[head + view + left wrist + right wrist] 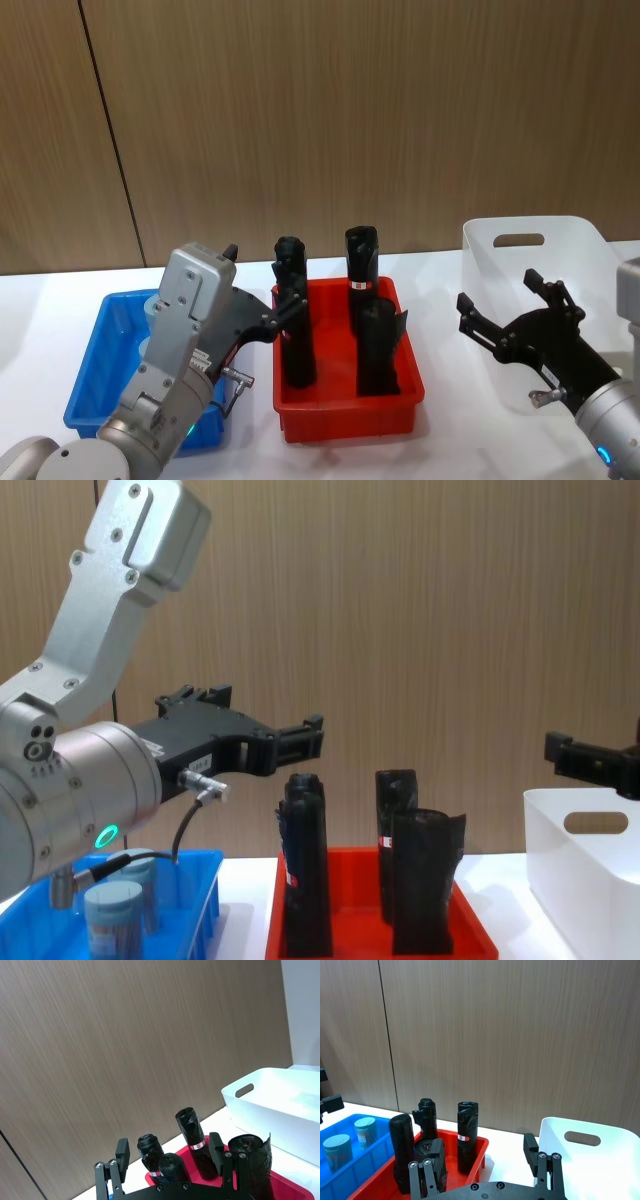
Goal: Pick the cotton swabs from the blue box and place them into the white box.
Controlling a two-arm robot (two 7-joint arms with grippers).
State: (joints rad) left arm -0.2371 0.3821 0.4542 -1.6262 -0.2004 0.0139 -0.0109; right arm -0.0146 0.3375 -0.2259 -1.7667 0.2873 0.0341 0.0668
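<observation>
two cotton swabs tubs, small clear cylinders w/ pale grey-blue round lids (365, 1131), stand upright inside the bright blue shallow plastic box (355, 1175), which sits just left of the red plastic tray (350, 415). the white smooth-walled plastic box w/ oval handle cut-out (530, 225) is right of the red tray, a little apart from it. tall black rolls (298, 345) stand in the red tray; they are not for this task.

the left gripper (169, 1152) hangs high over the left edge of the red tray, fingers apart w/ nothing btw them. the right gripper (484, 1149) is right of the red tray, above the white box, fingers also spread and empty.

step in hand, as i judge: the reach for the first tub, none is picked yet. to do it well, the left gripper should move left from the red tray, tilt down and come from above on one tub, one finger each side of the body, w/o pushing the neighbour tub. clamp gently, the clear wall is prob. thin. then lift high enough to pass over the black rolls.
</observation>
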